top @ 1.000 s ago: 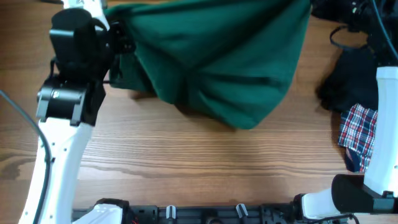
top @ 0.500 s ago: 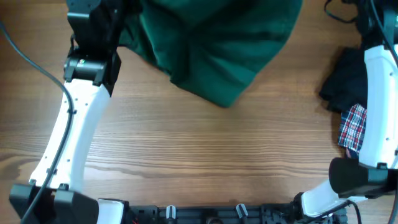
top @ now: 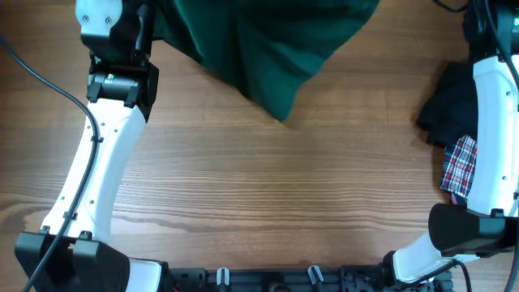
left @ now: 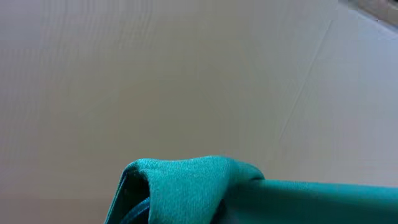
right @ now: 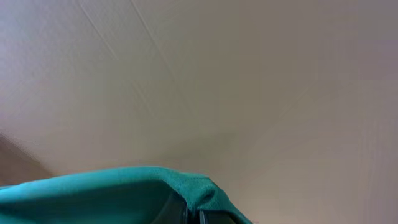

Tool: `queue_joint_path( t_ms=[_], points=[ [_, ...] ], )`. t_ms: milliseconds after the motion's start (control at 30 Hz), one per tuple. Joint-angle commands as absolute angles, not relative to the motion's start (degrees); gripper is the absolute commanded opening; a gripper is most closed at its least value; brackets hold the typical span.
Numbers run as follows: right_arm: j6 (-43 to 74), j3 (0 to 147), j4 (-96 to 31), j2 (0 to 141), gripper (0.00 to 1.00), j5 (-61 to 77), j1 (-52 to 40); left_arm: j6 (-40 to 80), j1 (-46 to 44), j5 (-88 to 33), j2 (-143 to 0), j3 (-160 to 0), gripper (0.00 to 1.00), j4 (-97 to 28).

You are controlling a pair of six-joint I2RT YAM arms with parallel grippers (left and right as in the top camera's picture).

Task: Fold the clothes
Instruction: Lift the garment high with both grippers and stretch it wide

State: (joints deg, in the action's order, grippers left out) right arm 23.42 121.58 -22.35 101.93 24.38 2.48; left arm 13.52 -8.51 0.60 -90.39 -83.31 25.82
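Both pairs of jaws are clamped shut on the green shirt [top: 268, 49], one at each side. The left gripper [top: 150, 23] pinches a bunched fold of it at the far left of the table [top: 284, 203]; in the left wrist view the cloth humps up over the fingertips and hides them. The right gripper [right: 189, 214] shows only as a dark sliver under the cloth in its own wrist view. The shirt hangs between the two at the far side of the table, sagging to a point toward the table's middle. We cannot tell whether that low point touches the wood. A dark garment [top: 450, 105] and a plaid cloth [top: 464, 166] lie at the table's right edge, well apart from the shirt.

We judge the shirt light, limp and not slippery. It will drape and crease wherever it is unsupported, and nothing in it can break. A bunched pinch like the left one may drag several layers along. For the fold we would take hold at two corners or along a hem, spread wide so that the cloth lays flat on the table.
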Motion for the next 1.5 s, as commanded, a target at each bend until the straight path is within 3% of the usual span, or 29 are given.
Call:
queue_joint_path(
  t_ms=[0, 500, 933, 1167, 1333, 1467],
  points=[
    [24.2, 123.1, -20.7, 102.1, 0.04, 22.2, 3.2, 12.2, -7.9, 2.0, -92.7, -84.5, 0.04, 29.3],
    [25.9, 123.1, -11.5, 103.7, 0.04, 18.9, 3.2, 12.6, -8.1, 2.0, -100.5, -85.6, 0.04, 46.4],
    [25.2, 123.1, -18.6, 103.2, 0.04, 19.4, 3.2, 11.7, -10.7, 2.0, -99.9, -85.6, 0.04, 37.8],
    [24.0, 123.1, -26.2, 98.5, 0.04, 19.2, 3.2, 3.2, -14.2, 2.7, -92.2, -85.6, 0.04, 23.6],
    [21.0, 123.1, -41.9, 94.6, 0.04, 13.9, 3.2, 3.2, -15.2, 3.3, -82.8, -85.6, 0.04, -3.1],
    [19.9, 123.1, -49.2, 90.6, 0.04, 11.6, 3.2, 3.2, -15.2, 3.3, -74.7, -85.6, 0.04, -13.8]
  ],
)
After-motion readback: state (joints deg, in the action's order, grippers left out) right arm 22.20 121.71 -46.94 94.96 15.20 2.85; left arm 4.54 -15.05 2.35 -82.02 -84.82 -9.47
